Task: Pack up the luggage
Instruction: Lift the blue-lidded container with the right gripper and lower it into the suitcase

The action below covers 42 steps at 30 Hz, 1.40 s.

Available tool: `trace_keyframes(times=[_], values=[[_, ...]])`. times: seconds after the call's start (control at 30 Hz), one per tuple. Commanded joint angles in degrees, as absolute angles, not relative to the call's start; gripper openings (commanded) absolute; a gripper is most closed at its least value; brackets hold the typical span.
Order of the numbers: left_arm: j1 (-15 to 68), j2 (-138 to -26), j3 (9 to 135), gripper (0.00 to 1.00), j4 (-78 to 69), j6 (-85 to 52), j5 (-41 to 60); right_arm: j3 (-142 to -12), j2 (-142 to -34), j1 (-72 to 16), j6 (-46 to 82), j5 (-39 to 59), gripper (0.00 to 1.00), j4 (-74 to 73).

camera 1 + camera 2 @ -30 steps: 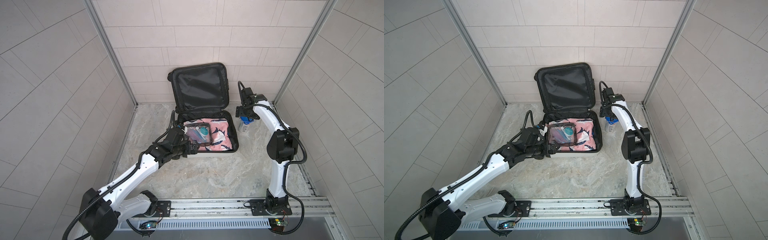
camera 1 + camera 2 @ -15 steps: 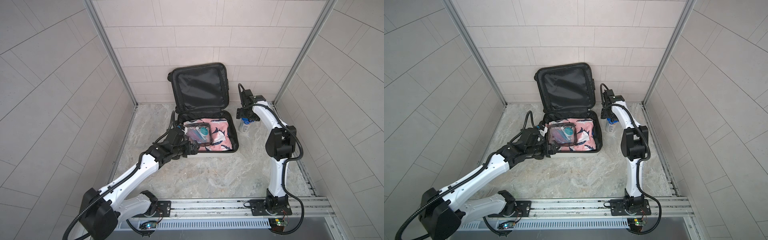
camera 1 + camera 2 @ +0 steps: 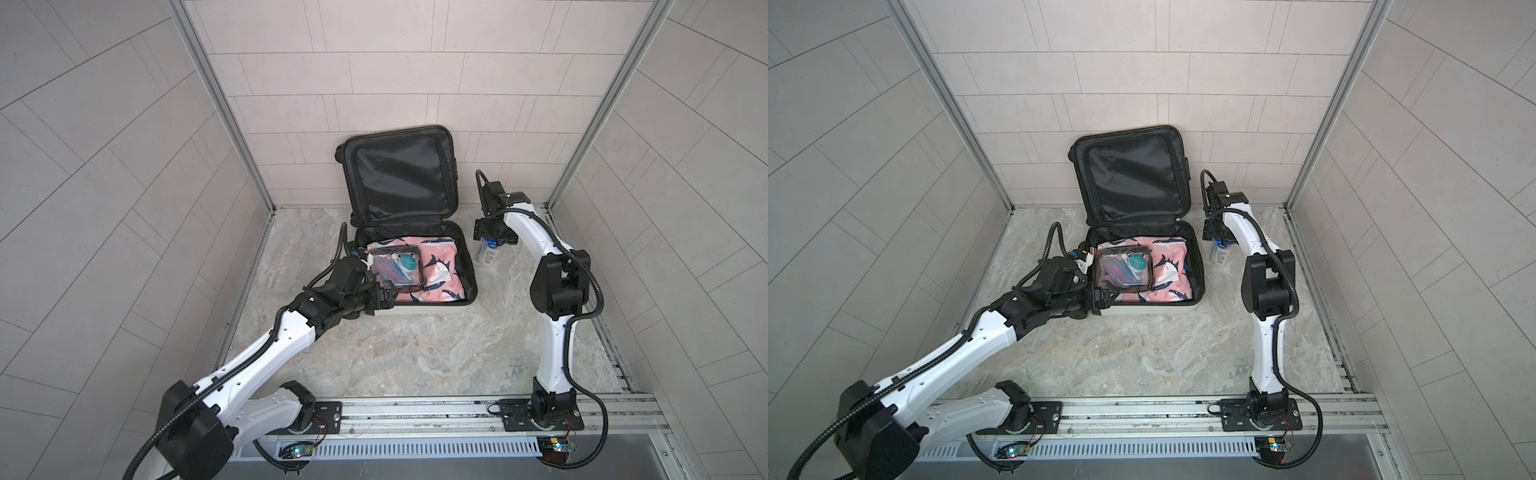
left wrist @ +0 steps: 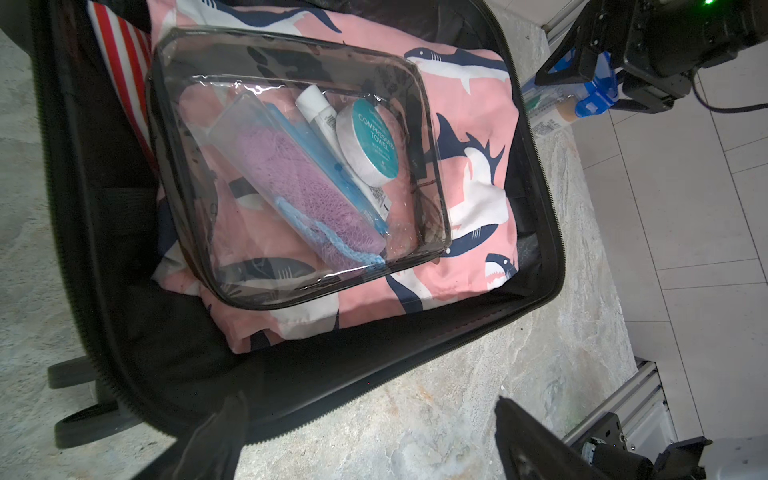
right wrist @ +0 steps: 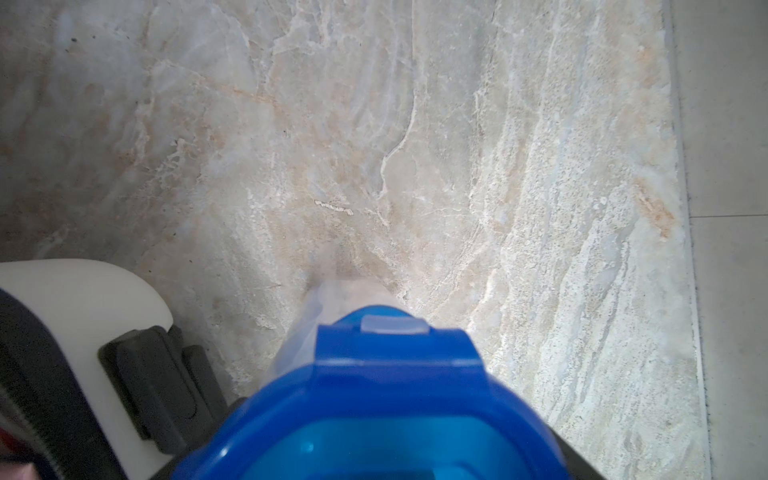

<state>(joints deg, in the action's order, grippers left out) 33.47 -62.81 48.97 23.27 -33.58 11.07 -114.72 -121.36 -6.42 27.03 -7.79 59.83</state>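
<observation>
The luggage [image 3: 419, 311] [image 3: 1154, 309] lies open on the floor, its black-lined lid [image 3: 399, 178] leaning on the back wall. Inside, a clear pouch [image 3: 397, 268] [image 4: 291, 166] of toiletries rests on pink shark-print fabric [image 3: 436, 266]. My left gripper [image 3: 392, 296] [image 4: 370, 424] hangs open and empty at the case's front left corner. A clear bottle with a blue lid [image 3: 486, 254] [image 5: 395, 365] stands on the floor to the right of the case. My right gripper [image 3: 494, 237] [image 4: 598, 79] is over it, jaws open close on either side of the lid.
A red-and-white striped item [image 4: 124, 70] is tucked at the case's left side under the fabric. Black wheels [image 4: 79, 374] stick out near my left gripper. Tiled walls close in on three sides. The arms' mounting rail [image 3: 415, 411] runs along the front.
The right arm's elbow has swung slightly towards the middle, with its gripper staying over the bottle. The left arm has hardly moved.
</observation>
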Motion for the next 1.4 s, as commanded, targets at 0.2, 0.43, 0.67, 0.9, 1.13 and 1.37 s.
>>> trace_keyframes(times=[0.2,0.43,0.67,0.9,1.13,1.37], values=[[24.6,-64.7,54.4,0.98,19.9,-33.7,19.6,-112.6,-105.7,-7.2,27.3,-4.1,0.74,57.8],[17.8,-67.9,60.1,0.98,19.4,-33.2,24.8,-108.4,-99.2,-11.5,29.2,5.3,0.7,48.3],[15.0,-70.0,60.8,0.97,17.2,-34.5,27.9,-110.9,-105.3,-17.5,36.4,16.9,0.69,36.5],[14.9,-68.9,59.1,0.96,17.1,-34.9,27.9,-125.3,-120.4,-22.2,42.6,22.3,0.68,33.1],[14.2,-67.2,56.9,0.96,17.8,-34.6,27.7,-137.2,-132.7,-24.5,47.8,27.6,0.67,32.5],[13.8,-66.7,55.3,0.96,17.4,-34.9,28.0,-133.9,-136.0,-24.9,51.0,29.6,0.67,27.7]])
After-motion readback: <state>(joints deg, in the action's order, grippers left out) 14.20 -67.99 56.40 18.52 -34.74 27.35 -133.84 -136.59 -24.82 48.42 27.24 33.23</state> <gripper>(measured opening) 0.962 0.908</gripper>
